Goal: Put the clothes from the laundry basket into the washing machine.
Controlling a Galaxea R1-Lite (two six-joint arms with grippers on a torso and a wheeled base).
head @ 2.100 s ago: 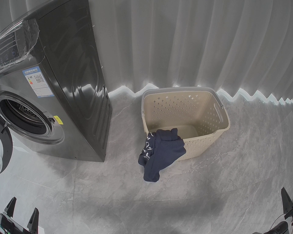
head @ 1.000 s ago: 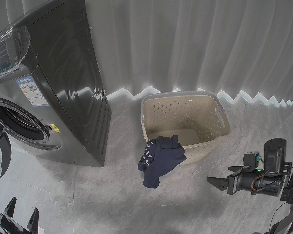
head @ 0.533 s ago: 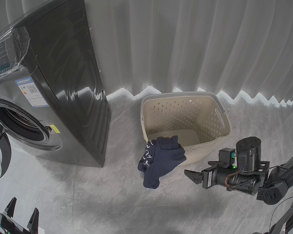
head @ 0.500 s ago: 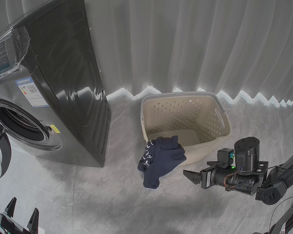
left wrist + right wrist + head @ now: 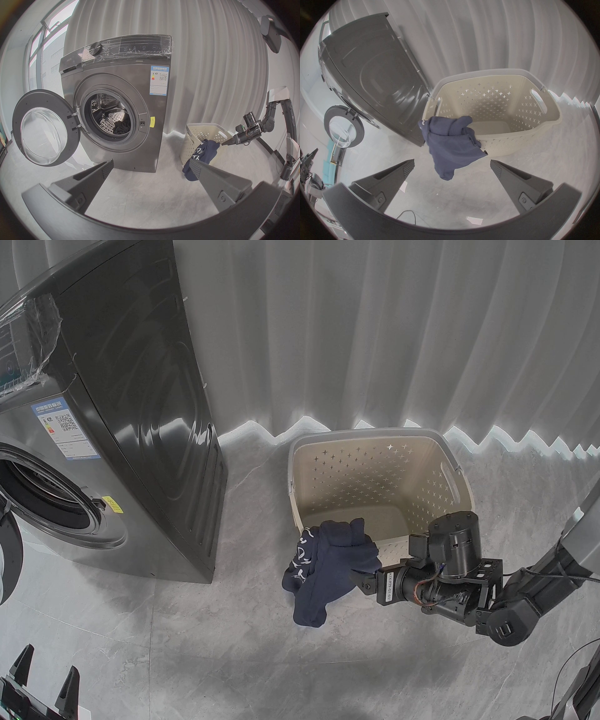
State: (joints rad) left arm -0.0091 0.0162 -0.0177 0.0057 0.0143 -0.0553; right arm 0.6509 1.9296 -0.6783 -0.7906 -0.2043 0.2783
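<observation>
Now: the right gripper [image 5: 357, 580] is low over the floor [image 5: 250, 646], in front of the laundry basket [image 5: 375, 432]; its jaws are spread wide and hold nothing.
Garment: a navy garment [image 5: 331, 562] is draped over the basket's front rim at the corner nearer the washing machine [image 5: 125, 396], and most of it hangs down the outside wall.
Key relation: the garment lies straight ahead of the right jaws. From the wrist it sits centred between the two spread fingers. From the head, the tips are at the edge of the cloth on the robot's right.
Long axis: it runs from the rim down towards the floor, roughly across the line of approach.
Nearer arm: the right arm, by far. The left gripper [image 5: 150, 162] is well apart, facing the machine, jaws open and empty.
Machine: the door [image 5: 43, 128] is swung open, and dark cloth [image 5: 123, 126] is already in the drum.
Hard to tell: whether the tips are touching the fabric, whether the hanging end reaches the floor, and what lies behind the basket's near wall.
</observation>
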